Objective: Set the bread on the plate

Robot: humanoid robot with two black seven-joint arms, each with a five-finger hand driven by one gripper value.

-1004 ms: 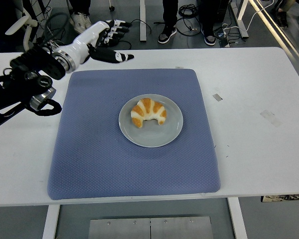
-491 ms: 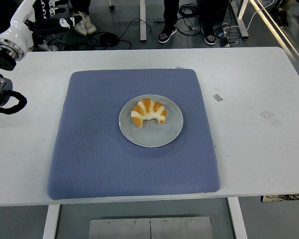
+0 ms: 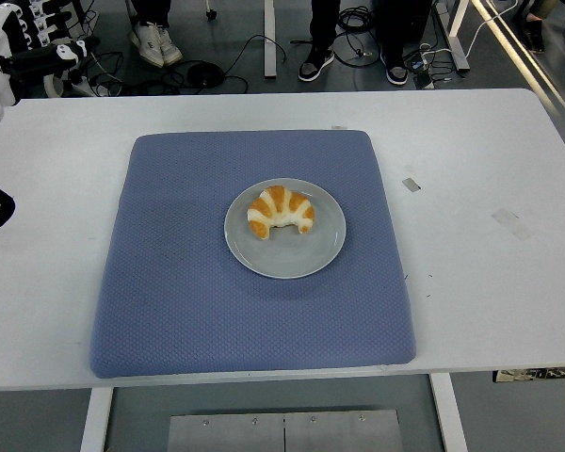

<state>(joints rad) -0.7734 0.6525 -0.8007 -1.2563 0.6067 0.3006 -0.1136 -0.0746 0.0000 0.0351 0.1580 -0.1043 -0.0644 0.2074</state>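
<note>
The bread lies on the plate, in the middle of the blue mat on the white surface. The left robot hand has withdrawn within the last second to the far left corner and holds nothing, its fingers loosely extended, so I judge the task finished. The hand is partly cut off by the edge. The right arm is not visible.
</note>
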